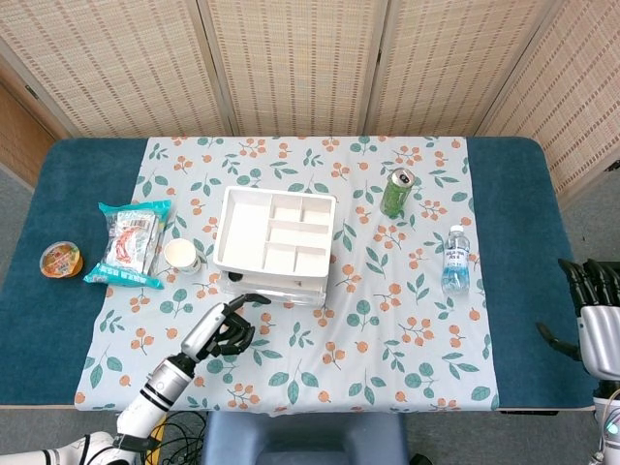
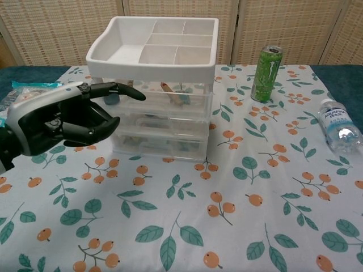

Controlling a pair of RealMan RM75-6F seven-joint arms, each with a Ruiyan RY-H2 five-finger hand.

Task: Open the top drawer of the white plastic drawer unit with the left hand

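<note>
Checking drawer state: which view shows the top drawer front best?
Chest view: the top drawer faces the camera, clear front visible under the tray. Head view looks straight down; the drawer unit shows mostly its tray top.

Not really seeing any text I can actually read here. The green can [image 2: 269,73] sitting toward the far right part of the surface is showing some dark marking down its side, but it's too small to make out. The water bottle [image 2: 340,134] near the right edge is wearing a blue label, lettering too blurry. The snack bag [image 1: 132,243] toward the left edge is showing print too, nothing legible.
</note>
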